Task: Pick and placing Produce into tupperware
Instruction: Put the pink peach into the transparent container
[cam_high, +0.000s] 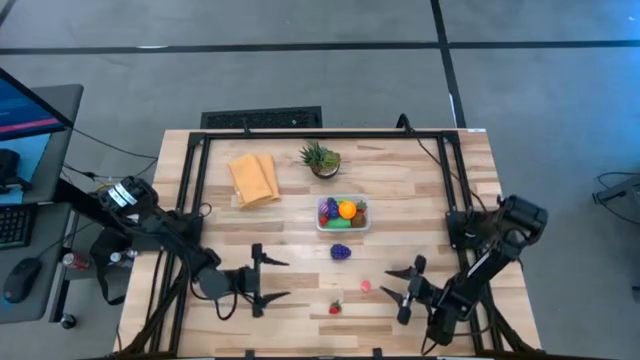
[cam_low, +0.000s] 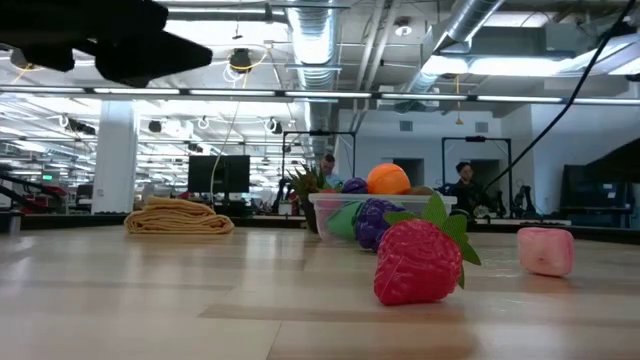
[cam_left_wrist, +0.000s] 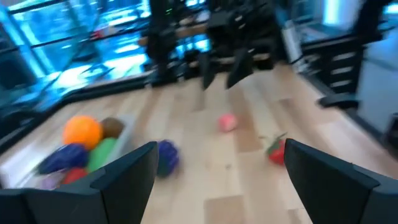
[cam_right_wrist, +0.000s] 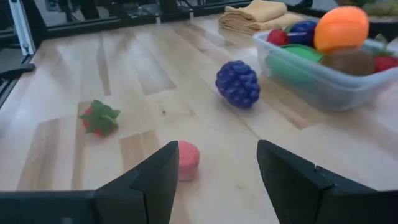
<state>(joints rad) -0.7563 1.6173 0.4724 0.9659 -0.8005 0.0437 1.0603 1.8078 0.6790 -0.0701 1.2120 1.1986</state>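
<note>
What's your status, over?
Left claw open, empty. Right claw open, empty, facing pink piece. Tupperware part-filled; purple berry, strawberry still out. Nothing blocking.

No legible text, label, brand, number or sign is showing in any view. The monitor (cam_high: 25, 125) beside the counter (cam_high: 300, 225) is displaying only coloured bands, and the screens in the room beyond are too blurred to read.

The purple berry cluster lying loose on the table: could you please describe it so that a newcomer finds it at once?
Start at the clear tupperware mid-table. Just outside it, toward the arms, lies the bumpy purple berry cluster. The red strawberry and pink piece lie farther off; it alone is purple and knobbly.
</note>
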